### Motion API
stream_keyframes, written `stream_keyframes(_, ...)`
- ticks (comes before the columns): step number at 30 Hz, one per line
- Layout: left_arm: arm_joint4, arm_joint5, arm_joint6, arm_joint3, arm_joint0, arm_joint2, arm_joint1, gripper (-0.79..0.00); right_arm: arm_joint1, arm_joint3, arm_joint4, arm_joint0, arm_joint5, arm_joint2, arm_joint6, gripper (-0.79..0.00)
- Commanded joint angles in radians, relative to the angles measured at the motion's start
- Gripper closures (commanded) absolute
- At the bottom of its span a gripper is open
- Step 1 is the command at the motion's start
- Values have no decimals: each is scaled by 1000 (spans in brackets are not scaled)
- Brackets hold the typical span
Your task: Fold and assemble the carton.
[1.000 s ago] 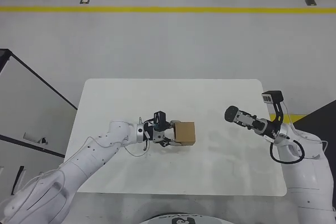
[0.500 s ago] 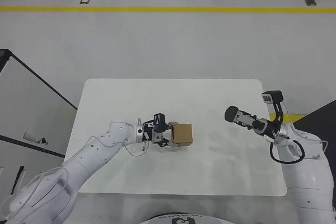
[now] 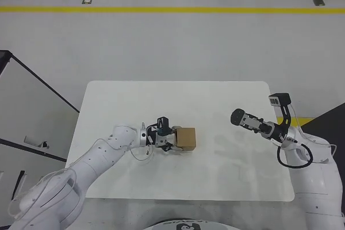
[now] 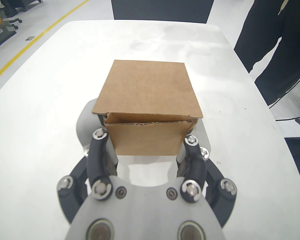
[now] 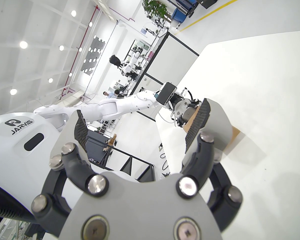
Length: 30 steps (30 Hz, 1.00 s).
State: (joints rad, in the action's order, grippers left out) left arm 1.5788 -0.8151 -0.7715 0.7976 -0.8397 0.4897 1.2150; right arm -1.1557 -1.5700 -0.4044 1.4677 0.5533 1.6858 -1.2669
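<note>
Your left gripper (image 3: 172, 140), clamped on the carton (image 3: 186, 138) from its 9 o'clock end, has drawn it slightly toward 9 o'clock to the table's (image 3: 230, 103) centre, boxed up but with one flap seam gaping, faces bare of print, while the right gripper (image 3: 239, 118) hangs open at 3 o'clock.

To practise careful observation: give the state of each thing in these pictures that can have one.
carton: folded into a box, near end flap not fully closed, being lowered toward the table.
left gripper: fingers shut on the carton's sides.
right gripper: fingers open, empty, apart from the carton.
</note>
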Motion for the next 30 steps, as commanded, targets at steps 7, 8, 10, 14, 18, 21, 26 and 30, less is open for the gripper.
stream_keyframes(7, 25, 10, -57, -69, 15, -23, 27, 0, 0, 0, 0, 0, 0, 0, 0, -785)
stream_keyframes(8, 27, 11, -62, -76, 17, -26, 30, 0, 0, 0, 0, 0, 0, 0, 0, -785)
stream_keyframes(10, 31, 12, -70, -91, 20, -30, 35, 0, 0, 0, 0, 0, 0, 0, 0, -785)
stream_keyframes(14, 37, 15, -86, -117, 25, -36, 46, -83, 0, 0, 0, 0, 0, 0, 0, -785)
stream_keyframes(18, 41, 15, -100, -141, 28, -42, 55, -139, 0, 0, 0, 0, 0, 0, 0, -785)
stream_keyframes(21, 42, 14, -107, -157, 31, -45, 62, -163, 0, 0, 0, 0, 0, 0, 0, -785)
stream_keyframes(26, 45, 14, -117, -182, 35, -50, 73, -237, 0, 0, 0, 0, 0, 0, 0, -785)
stream_keyframes(30, 49, 12, -128, -195, 37, -54, 80, -363, 0, 0, 0, 0, 0, 0, 0, -785)
